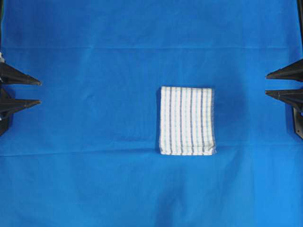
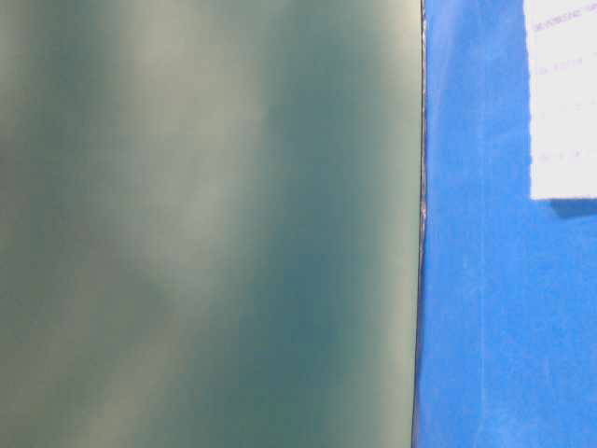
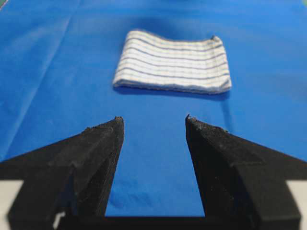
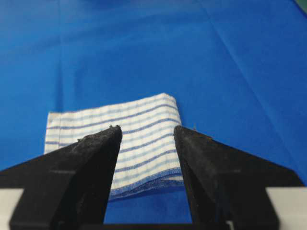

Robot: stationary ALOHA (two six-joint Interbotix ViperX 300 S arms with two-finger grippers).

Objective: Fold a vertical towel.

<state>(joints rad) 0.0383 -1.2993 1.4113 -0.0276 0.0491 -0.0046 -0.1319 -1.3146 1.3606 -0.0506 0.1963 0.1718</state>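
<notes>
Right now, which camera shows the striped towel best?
The overhead view: the whole towel lies unobstructed on the blue cloth. The left wrist view shows it whole but oblique, the right wrist view partly behind its fingers, the table-level view only a corner.

Creased blue cloth [image 1: 94, 71] covers table; blurred grey-green surface [image 2: 205, 224] beside.

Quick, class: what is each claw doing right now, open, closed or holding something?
Left claw: open, empty, away from the towel.
Right claw: open, empty, also clear of it.
</notes>
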